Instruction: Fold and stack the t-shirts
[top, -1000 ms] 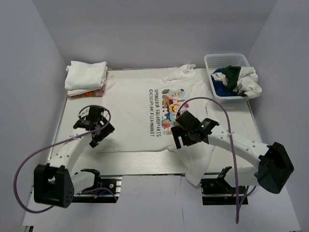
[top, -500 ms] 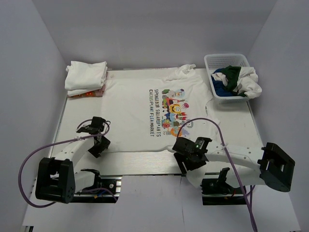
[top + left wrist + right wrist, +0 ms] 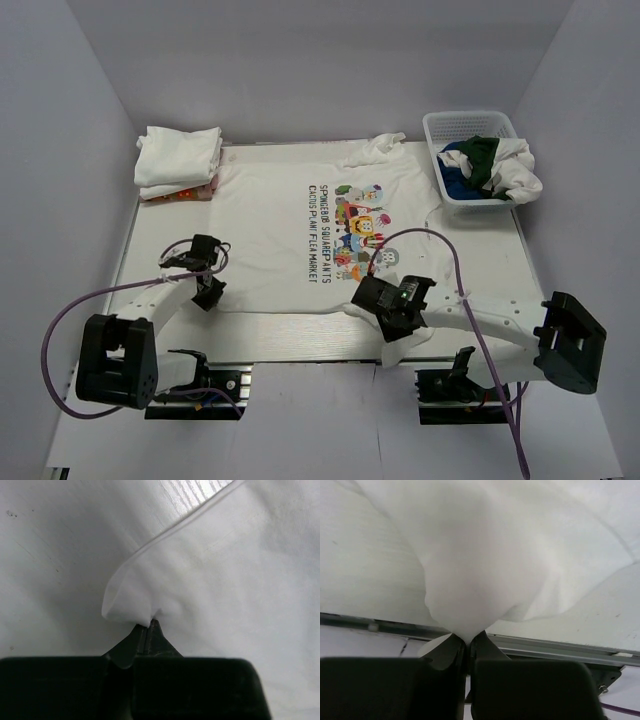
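Where left gripper (image 3: 150,626) pinches, t-shirt (image 3: 225,580) bunches.

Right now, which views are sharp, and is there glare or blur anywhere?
Top view: evenly lit, sharp, no glare; the lettering on the printed shirt is legible. Left wrist view: the table grain and the shirt's hem are crisp. Right wrist view: the pinched part of the shirt is washed out and soft, nearly textureless.
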`<action>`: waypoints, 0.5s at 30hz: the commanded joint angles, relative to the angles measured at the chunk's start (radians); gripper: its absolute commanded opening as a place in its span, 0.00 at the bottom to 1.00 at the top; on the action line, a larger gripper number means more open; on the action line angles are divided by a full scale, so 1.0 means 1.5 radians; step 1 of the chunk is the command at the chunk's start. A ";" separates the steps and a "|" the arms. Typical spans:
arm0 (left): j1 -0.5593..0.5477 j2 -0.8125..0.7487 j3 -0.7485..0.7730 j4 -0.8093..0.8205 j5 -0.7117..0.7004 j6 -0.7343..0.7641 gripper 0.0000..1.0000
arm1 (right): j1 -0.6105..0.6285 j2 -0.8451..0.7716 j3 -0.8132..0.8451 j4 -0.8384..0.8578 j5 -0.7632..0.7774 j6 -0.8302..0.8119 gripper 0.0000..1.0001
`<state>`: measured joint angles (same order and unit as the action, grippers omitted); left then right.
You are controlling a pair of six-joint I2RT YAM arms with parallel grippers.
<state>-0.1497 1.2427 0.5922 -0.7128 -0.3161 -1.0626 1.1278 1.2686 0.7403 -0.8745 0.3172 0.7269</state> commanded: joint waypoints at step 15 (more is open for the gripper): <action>0.004 -0.037 0.121 0.059 -0.043 0.040 0.00 | -0.192 0.001 0.177 0.087 0.163 -0.161 0.00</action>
<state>-0.1497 1.1553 0.7063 -0.6724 -0.3420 -1.0164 0.8963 1.2579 0.9268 -0.8520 0.4839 0.5671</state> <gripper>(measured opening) 0.024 0.033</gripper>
